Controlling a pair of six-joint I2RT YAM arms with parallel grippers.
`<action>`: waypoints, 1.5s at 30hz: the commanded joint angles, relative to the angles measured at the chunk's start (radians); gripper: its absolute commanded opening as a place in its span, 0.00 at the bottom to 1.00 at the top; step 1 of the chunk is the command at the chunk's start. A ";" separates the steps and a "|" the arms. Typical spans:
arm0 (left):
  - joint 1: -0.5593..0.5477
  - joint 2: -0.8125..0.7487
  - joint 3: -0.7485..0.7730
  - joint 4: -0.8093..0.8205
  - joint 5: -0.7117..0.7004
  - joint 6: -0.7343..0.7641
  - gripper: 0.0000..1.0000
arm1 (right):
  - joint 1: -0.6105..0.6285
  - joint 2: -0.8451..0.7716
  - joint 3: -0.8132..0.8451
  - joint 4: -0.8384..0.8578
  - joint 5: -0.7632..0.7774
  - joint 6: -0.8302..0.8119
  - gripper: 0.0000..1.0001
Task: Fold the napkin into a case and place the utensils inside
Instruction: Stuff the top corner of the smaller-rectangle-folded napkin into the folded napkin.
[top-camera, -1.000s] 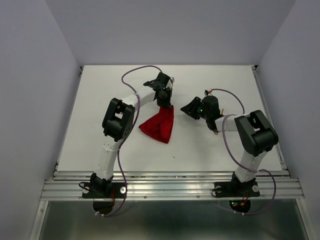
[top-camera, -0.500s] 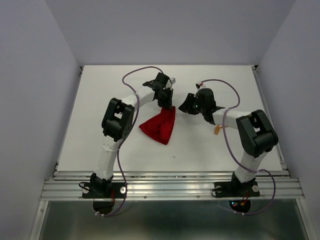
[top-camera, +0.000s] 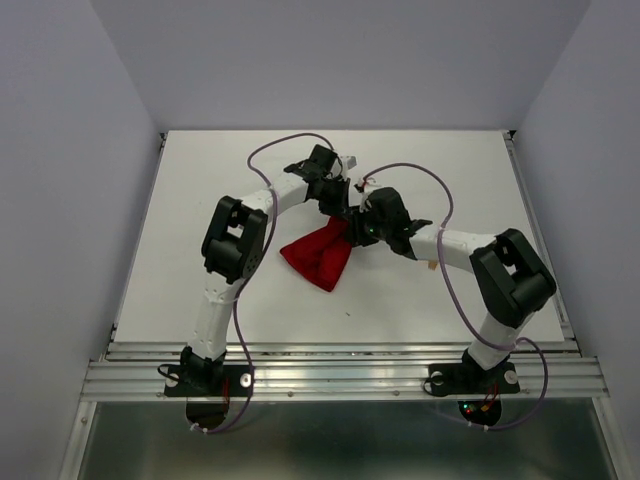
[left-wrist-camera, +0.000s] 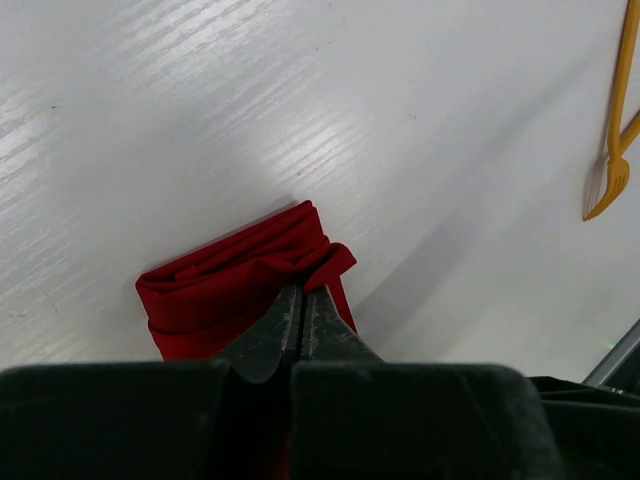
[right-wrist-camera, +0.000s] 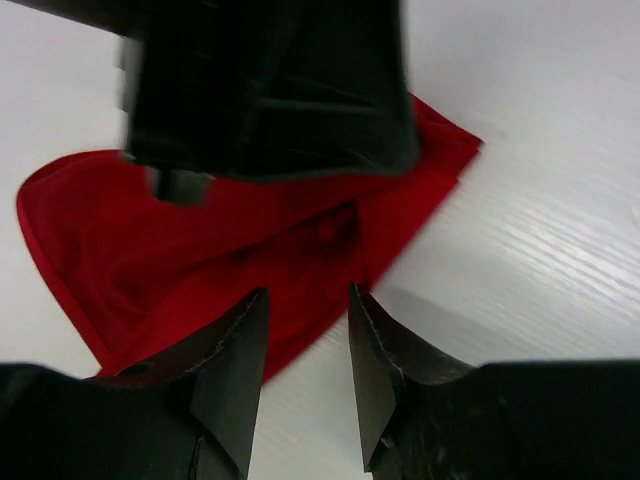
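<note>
The red napkin (top-camera: 318, 258) lies bunched in a wedge with loose folded layers (left-wrist-camera: 225, 285); no case shows. My left gripper (top-camera: 336, 207) is shut on the napkin's far corner, with cloth pinched at its tips (left-wrist-camera: 302, 292). My right gripper (top-camera: 362, 228) is open just right of that corner. Its jaws (right-wrist-camera: 307, 295) straddle the napkin's edge (right-wrist-camera: 140, 250) without closing on it. The left gripper's black body (right-wrist-camera: 270, 90) fills the top of the right wrist view. The orange utensils (left-wrist-camera: 615, 130) lie on the table to the right, mostly hidden under the right arm (top-camera: 430, 265).
White table (top-camera: 200, 220) with a metal rail (top-camera: 340, 375) along its near edge and grey walls on three sides. Purple cables (top-camera: 280, 145) loop over the far half. The two arms nearly touch above the napkin.
My right gripper has swung left from beside the utensils to the napkin's right edge, next to the left gripper. The left gripper stayed shut on the corner.
</note>
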 joint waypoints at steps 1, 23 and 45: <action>0.016 -0.117 -0.033 0.056 0.056 -0.024 0.00 | 0.043 0.046 0.106 -0.020 0.091 -0.106 0.43; 0.035 -0.117 -0.017 0.050 0.083 -0.036 0.00 | 0.072 0.203 0.233 -0.046 0.218 -0.193 0.36; 0.048 -0.147 -0.097 0.080 0.094 -0.058 0.00 | 0.061 0.177 0.140 0.101 0.258 -0.007 0.01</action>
